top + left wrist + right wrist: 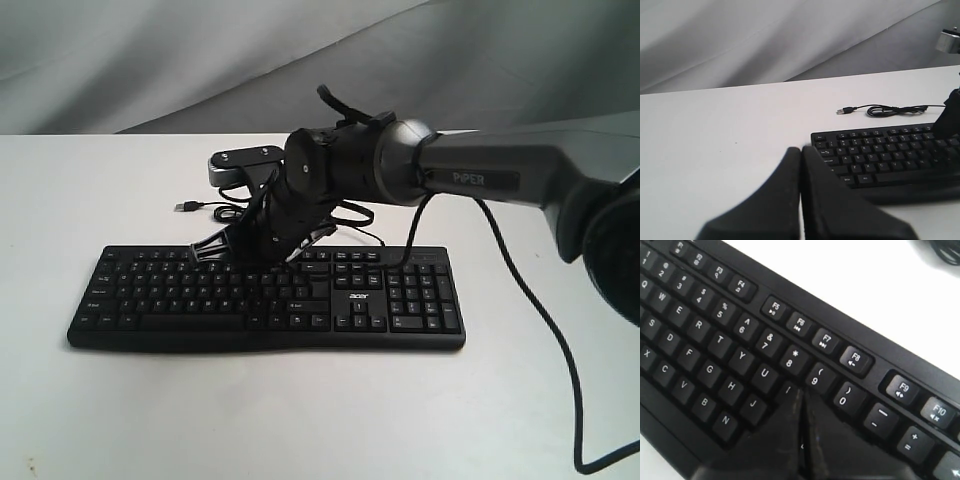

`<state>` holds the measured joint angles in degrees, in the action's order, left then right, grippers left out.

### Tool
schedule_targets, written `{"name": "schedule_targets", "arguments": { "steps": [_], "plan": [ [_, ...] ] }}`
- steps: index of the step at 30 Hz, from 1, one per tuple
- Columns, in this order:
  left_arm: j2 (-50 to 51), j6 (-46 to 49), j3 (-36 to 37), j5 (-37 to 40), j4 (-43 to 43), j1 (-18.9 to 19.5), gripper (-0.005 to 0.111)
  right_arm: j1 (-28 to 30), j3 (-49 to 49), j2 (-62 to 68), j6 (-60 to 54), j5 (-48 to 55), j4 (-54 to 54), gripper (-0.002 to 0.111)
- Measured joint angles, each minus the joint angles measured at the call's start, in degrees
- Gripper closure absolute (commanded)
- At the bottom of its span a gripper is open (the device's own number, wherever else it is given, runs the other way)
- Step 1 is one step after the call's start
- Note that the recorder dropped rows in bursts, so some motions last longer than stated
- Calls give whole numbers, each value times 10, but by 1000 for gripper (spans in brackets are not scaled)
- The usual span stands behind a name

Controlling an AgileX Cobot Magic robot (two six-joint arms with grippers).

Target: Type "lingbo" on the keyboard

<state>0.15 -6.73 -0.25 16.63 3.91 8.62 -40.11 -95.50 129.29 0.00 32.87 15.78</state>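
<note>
Lying on the white worktop point(300, 420), the black Acer keyboard point(265, 300) sits under my right pincer point(801, 396); my left pincer point(801, 156) is held up well away from it. Both are pressed together. My right tip straddles the I key point(786, 389) edge: drift could strike the 9 key point(816, 377).

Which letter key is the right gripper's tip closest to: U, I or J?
The I key, beside U in the row under 8 and 9. The shut right gripper covers its edge with its tip; U and J lie clear of it.
</note>
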Motion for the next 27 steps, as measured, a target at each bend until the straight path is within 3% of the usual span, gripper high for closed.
{"name": "schedule_targets", "arguments": {
  "steps": [27],
  "plan": [
    [0, 0, 0, 0, 0, 0, 106, 1, 0, -1, 41, -17, -22, 108]
  ]
}}
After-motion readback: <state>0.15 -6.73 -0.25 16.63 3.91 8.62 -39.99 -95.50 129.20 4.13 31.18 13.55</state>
